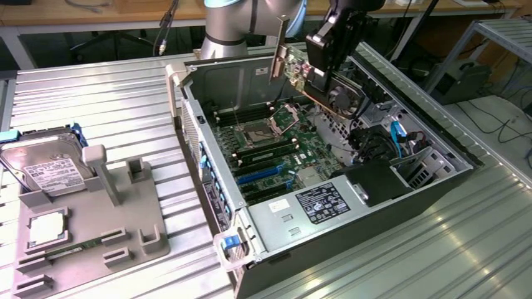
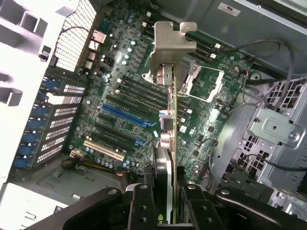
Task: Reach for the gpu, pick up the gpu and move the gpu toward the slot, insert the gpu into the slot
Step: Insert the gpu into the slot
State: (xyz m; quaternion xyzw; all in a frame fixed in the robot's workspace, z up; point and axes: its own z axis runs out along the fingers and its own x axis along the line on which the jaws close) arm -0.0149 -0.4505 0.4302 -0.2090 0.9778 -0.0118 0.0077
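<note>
1. Hand state: the black two-fingered hand [image 1: 323, 70] [image 2: 168, 203] is closed on the gpu [image 1: 337, 96] [image 2: 173, 125]. This is a thin, flat, dark circuit card with a round fan on one face and a silver metal bracket at one end. In the wrist view the card appears edge-on. One finger presses each face, and the bracket end points away from the hand.

2. Card position: the gpu hangs in the air over the open black and silver computer case [image 1: 374, 218]. It is above the green motherboard [image 1: 312, 152] [image 2: 211, 120] and touches nothing but the hand. In the exterior view it sits over the far part of the case, above the square silver CPU socket [image 1: 264, 131] [image 2: 202, 81].

3. Slot state: the slot [image 1: 256, 176] [image 2: 127, 115] is a long, narrow blue plastic connector strip on the motherboard, and nothing is seated in it. The card is well apart from it in height. In the wrist view the card edge runs beside one end of the strip.

4. Surroundings: on the ribbed metal worktop [image 1: 99, 106], toward the exterior view's left, stands a grey plastic fixture [image 1: 91, 224]. A boxy silver hard drive [image 1: 48, 165] rests against it.
</note>
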